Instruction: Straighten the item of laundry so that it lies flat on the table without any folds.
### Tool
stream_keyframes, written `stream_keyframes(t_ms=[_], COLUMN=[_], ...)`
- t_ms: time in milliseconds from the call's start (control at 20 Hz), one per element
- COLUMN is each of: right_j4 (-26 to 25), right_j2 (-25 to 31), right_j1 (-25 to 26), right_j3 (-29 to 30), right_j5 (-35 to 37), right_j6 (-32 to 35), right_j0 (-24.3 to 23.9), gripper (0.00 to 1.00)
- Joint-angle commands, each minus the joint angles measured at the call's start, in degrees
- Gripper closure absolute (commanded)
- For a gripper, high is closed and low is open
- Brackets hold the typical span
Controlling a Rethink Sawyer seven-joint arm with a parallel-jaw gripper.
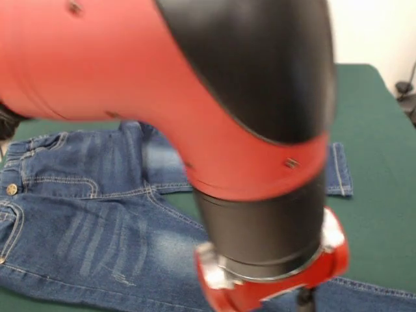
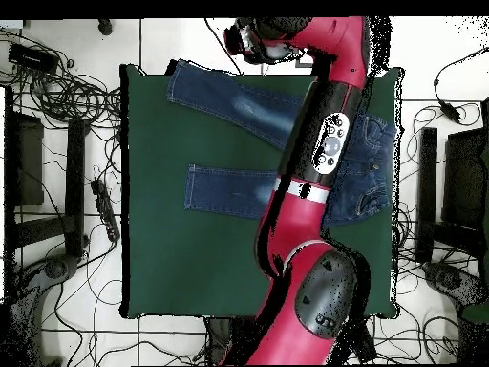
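Note:
The item of laundry, a small pair of blue denim jeans point(image 2: 234, 100), lies on the dark green table point(image 2: 191, 258) with its legs spread in a V. In the overhead view the waist point(image 2: 374, 158) is at the right, one leg runs to the upper left, and the other leg point(image 2: 229, 189) points left. In the front view the waist with its brass button point(image 1: 12, 189) is at the left. The red and black arm hides much of the jeans. My gripper point(image 2: 246, 40) hangs at the arm's end over the table's top edge, near the upper leg. It is open.
The arm point(image 1: 247, 130) fills most of the front view and crosses the jeans in the overhead view. Cables and black stands point(image 2: 29, 158) lie on the tiled floor all round the table. A black stand point(image 1: 406, 91) shows beyond the table's right edge.

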Motion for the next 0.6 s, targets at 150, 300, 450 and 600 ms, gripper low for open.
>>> stream_keyframes(t_ms=[150, 300, 450, 600], right_j4=[-7.8, -17.0, -27.5, -33.4], right_j2=[2.9, 9.7, 17.4, 22.4], right_j1=[2.2, 2.3, 1.9, 1.9], right_j3=[-6.3, -8.7, -10.1, -10.6], right_j5=[10.0, 8.3, 11.0, 10.3], right_j6=[1.6, 8.9, 11.8, 11.6], right_j0=[2.5, 2.1, 1.6, 1.0], gripper=[0.0, 0.0, 0.0, 0.0])
